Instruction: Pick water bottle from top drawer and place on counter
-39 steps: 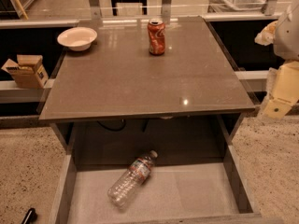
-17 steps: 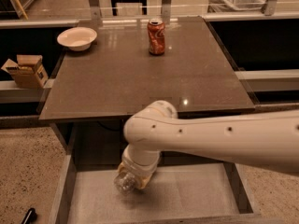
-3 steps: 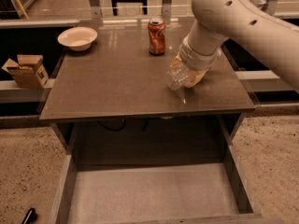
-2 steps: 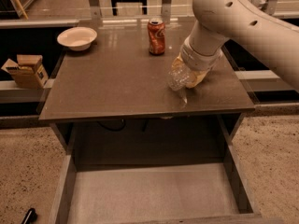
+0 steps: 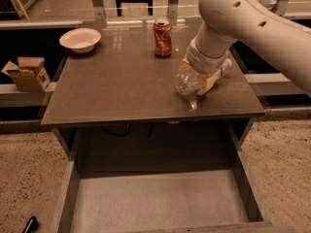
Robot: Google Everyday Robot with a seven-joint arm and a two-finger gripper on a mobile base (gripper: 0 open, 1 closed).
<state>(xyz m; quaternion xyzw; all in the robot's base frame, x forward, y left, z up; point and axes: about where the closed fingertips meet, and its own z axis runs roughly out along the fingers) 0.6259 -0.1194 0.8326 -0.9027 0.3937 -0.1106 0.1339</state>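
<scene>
While gripper (image 5: 195,77) releases water bottle (image 5: 185,84) on counter (image 5: 112,81) front-right, near edge, top drawer (image 5: 155,203) open below.

Counter (image 5: 121,91)—can (image 5: 162,38), bowl (image 5: 80,39); pincer (image 5: 196,79) above bottle (image 5: 183,86).

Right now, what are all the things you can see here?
counter: one, grey-brown, centre.
bowl: one, white, counter's back left corner.
soda can: one, orange-red, upright at counter's back.
water bottle: one, clear, tilted on counter's right side.
top drawer: one, grey, pulled open below the counter.
cardboard box: one, brown, left of counter.
dark object: one, black, floor, bottom left.
arm: one, white, from upper right.
gripper: one, tan fingers opening around the water bottle.
</scene>
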